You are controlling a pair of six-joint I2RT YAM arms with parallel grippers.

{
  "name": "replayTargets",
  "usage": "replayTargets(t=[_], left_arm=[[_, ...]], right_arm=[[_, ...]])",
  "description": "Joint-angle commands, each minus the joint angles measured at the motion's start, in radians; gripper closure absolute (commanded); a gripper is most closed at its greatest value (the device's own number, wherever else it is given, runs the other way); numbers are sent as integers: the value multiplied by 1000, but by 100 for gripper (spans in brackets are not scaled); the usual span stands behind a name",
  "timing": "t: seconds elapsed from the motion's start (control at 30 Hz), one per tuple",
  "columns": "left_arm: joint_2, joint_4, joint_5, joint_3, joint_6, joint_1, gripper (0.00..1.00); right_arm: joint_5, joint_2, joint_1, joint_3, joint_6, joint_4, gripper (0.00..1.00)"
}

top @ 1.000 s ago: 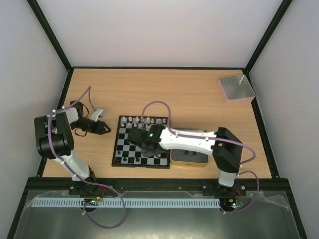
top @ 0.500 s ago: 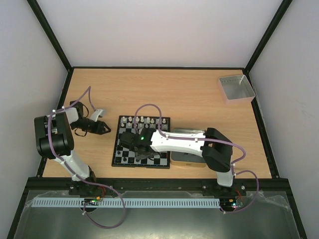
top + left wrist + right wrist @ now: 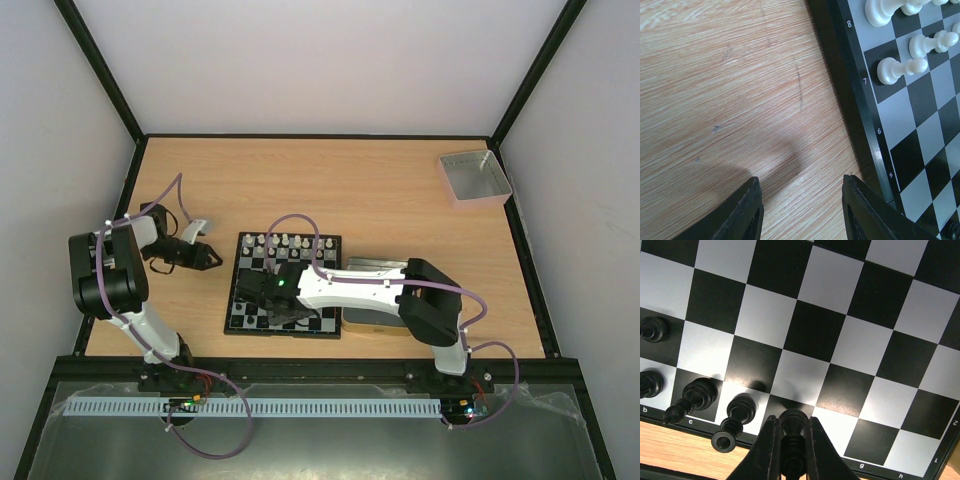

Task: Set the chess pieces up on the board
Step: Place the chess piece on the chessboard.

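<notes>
Black piece (image 3: 793, 421) clamped in right tool (image 3: 792, 429): lower plumb onto its back-rank board (image 3: 810, 330) square, clear of neighbouring piece (image 3: 737, 412); left tool (image 3: 800, 189) apart, idle.

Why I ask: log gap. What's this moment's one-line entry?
right gripper: shut on black piece, over board | left gripper: open, empty, beside board

The right arm stretches left across the chessboard (image 3: 243, 305), its gripper (image 3: 283, 312) low over the near rows. White pieces (image 3: 285, 241) line the far edge. The left gripper (image 3: 213, 258) sits just left of the board, and a grey tray (image 3: 475, 178) lies far right.
</notes>
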Motion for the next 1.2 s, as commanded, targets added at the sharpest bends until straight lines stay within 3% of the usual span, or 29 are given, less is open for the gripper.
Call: replayTargets(t=[0.0,0.93,1.17], left_arm=[[67,6,-138,-40,9,-2,55],[67,10,-142,-44,6,-2,55],[70,9,-142,-43,5,-1,55]], right_arm=[[4,10,10,0,18,15,98],[-24,6,14,-69,17,69,98],[-26,4,14,-68,19,72,93]])
